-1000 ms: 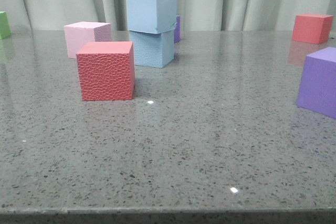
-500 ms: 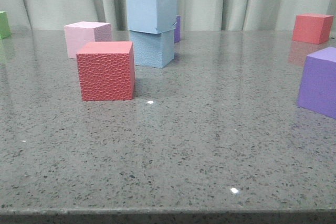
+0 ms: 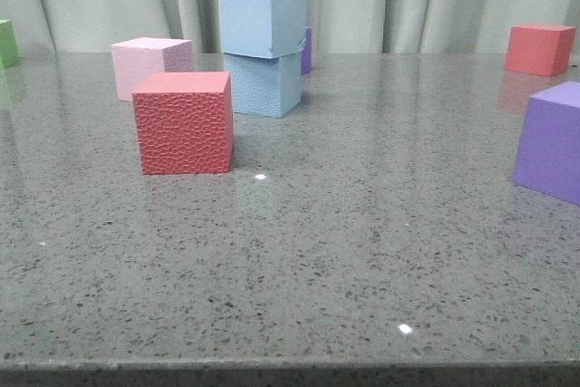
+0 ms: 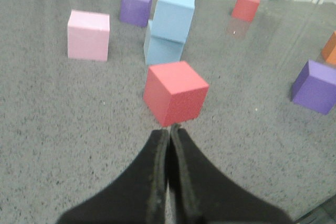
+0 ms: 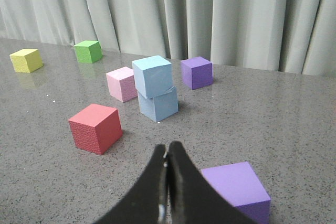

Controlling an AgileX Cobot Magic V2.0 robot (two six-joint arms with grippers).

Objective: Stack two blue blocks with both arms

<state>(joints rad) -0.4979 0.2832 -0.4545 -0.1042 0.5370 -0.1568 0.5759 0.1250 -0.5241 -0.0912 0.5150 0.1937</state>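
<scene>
One pale blue block (image 3: 262,19) sits on top of the other blue block (image 3: 265,84), slightly twisted, at the back middle of the table. The stack also shows in the left wrist view (image 4: 172,15) and in the right wrist view (image 5: 153,76). My left gripper (image 4: 169,129) is shut and empty, well back from the stack, just short of a red cube (image 4: 175,92). My right gripper (image 5: 168,148) is shut and empty, also well back from the stack, beside a purple cube (image 5: 236,184). Neither gripper shows in the front view.
A red cube (image 3: 184,121) stands in front of a pink cube (image 3: 149,64). A purple cube (image 3: 551,140) is at the right, another red cube (image 3: 538,47) at the back right. A small purple cube (image 5: 197,71), a green cube (image 5: 88,51) and a yellow cube (image 5: 26,59) stand near the curtain.
</scene>
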